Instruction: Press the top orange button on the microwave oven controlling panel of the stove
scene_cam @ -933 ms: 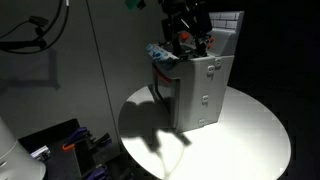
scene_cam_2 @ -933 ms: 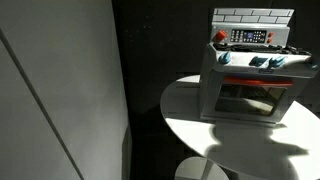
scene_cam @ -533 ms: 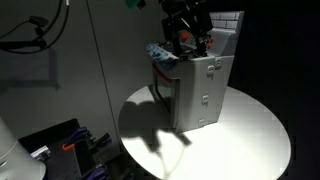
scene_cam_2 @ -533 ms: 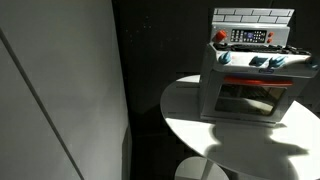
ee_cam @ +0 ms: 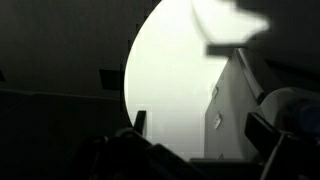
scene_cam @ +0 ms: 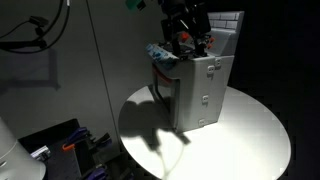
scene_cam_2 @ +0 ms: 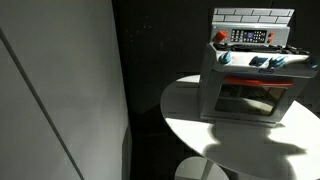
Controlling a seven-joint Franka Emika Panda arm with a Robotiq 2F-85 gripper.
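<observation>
A grey toy stove point(scene_cam_2: 250, 85) stands on a round white table point(scene_cam_2: 210, 125). Its dark control panel point(scene_cam_2: 252, 37) with small buttons sits on the backsplash, beside a red knob point(scene_cam_2: 220, 37). The single buttons are too small to tell apart. In an exterior view my gripper point(scene_cam: 187, 30) hangs just above the stove point(scene_cam: 205, 90), over its top. In the wrist view the two fingers point(ee_cam: 200, 128) stand wide apart and hold nothing, with the stove's grey side point(ee_cam: 235, 115) below them. The gripper is out of view where the panel shows.
The white table point(scene_cam: 240, 130) extends around the stove. A pale wall panel point(scene_cam_2: 60, 90) stands beside it. Cables hang at the upper left, and dark equipment point(scene_cam: 70, 145) sits low near the table's edge. The surroundings are dark.
</observation>
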